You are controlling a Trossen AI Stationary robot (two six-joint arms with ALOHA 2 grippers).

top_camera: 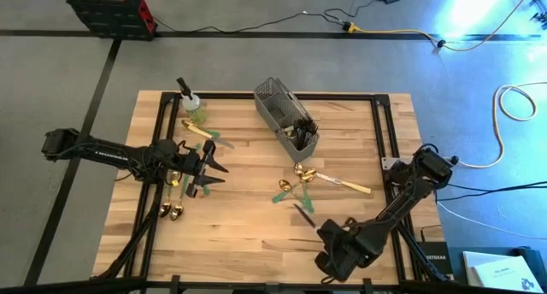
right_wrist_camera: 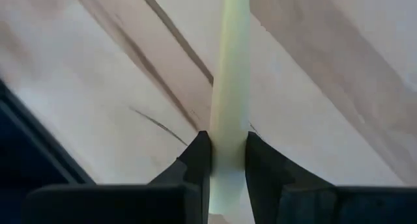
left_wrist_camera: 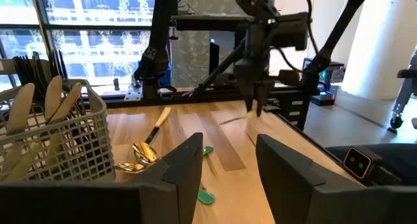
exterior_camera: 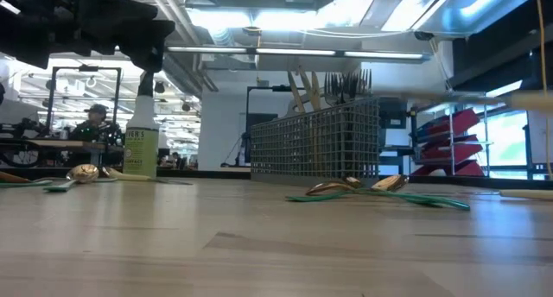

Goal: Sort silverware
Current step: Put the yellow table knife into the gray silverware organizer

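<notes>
Near the tabletop's front edge, the right gripper [right_wrist_camera: 228, 152] pinches a cream-handled utensil [right_wrist_camera: 230, 74] (stiff, light, probably slick; best held mid-handle). The left gripper [left_wrist_camera: 228, 165] hovers half-open, empty, near the left edge.

Wooden table [top_camera: 256, 234], mesh caddy [top_camera: 286, 119] holding cutlery, spray bottle [top_camera: 188, 97], scattered gold spoons [top_camera: 305, 173], two dark arms

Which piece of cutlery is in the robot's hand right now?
The cream-handled piece, pinched between the right hand's fingers above the table's near edge. The gold spoons and green-handled pieces lie loose on the wood.
</notes>
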